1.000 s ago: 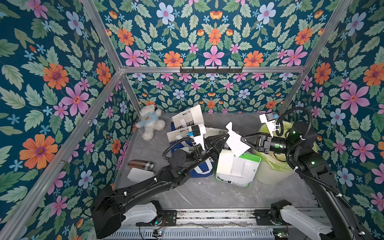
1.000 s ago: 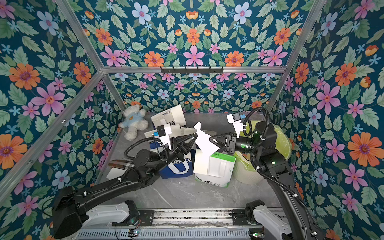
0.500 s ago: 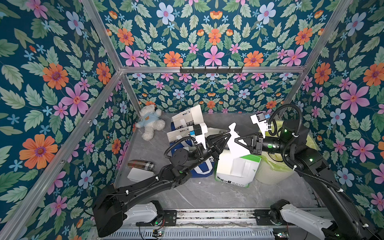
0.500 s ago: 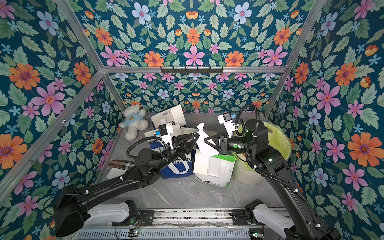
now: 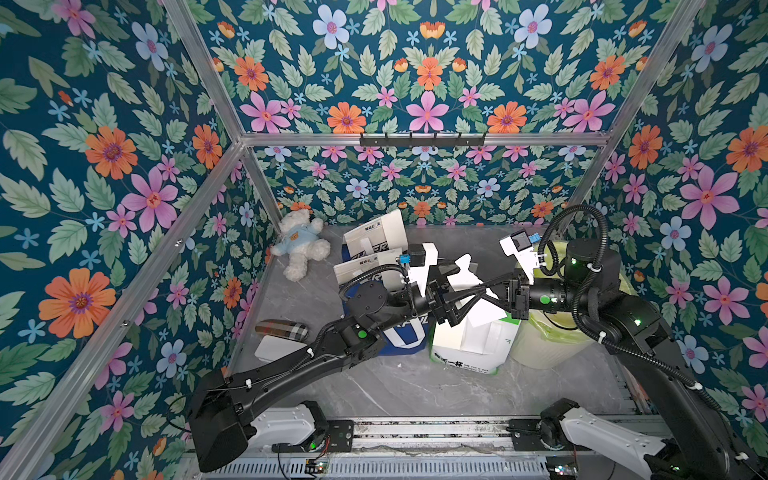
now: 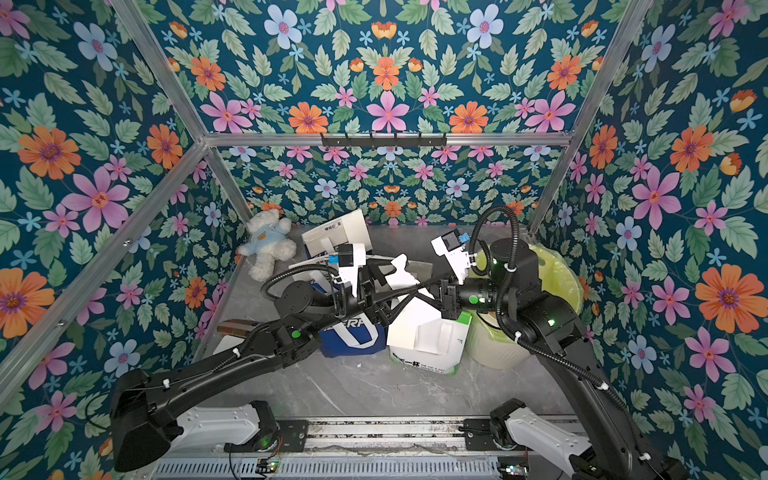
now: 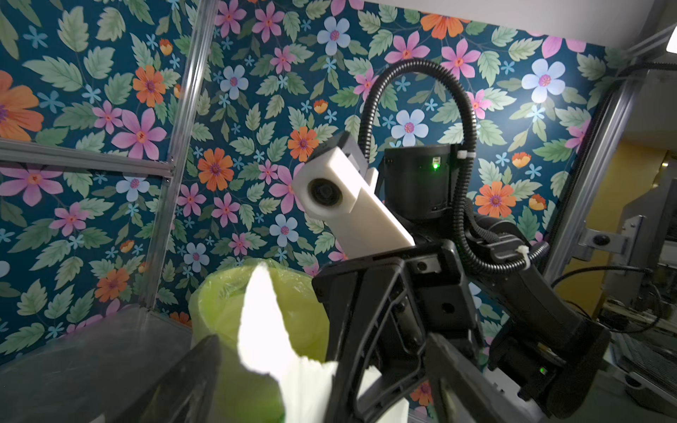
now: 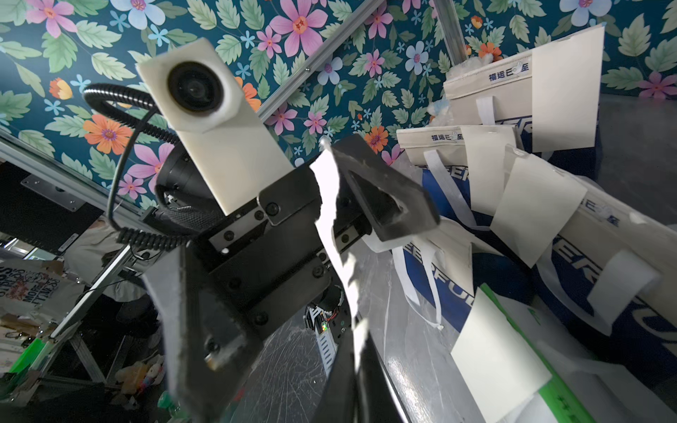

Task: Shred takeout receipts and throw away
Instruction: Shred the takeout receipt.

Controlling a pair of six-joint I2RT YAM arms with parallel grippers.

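A torn white takeout receipt (image 5: 466,272) hangs in the air above the bags, between my two grippers, and shows in both top views (image 6: 401,270). My right gripper (image 5: 484,289) is shut on it; in the right wrist view the slip (image 8: 331,219) runs edge-on down into the closed fingers (image 8: 342,388). My left gripper (image 5: 452,296) stands open, a finger on either side of the paper and neither pressing it. From the left wrist, the receipt (image 7: 263,322) stands between the spread fingers (image 7: 194,377). More receipts (image 8: 538,208) hang on the bags.
Blue-and-white takeout bags (image 5: 374,249) stand behind the grippers, and a white-and-green bag (image 5: 473,347) stands under them. A bin with a yellow-green liner (image 5: 552,338) is at the right. A teddy bear (image 5: 299,249) lies at the back left, and a plaid item (image 5: 282,330) by the left wall.
My right arm has moved left to the receipt and shut on it. My left gripper, which was shut on the paper, has opened and let it go.
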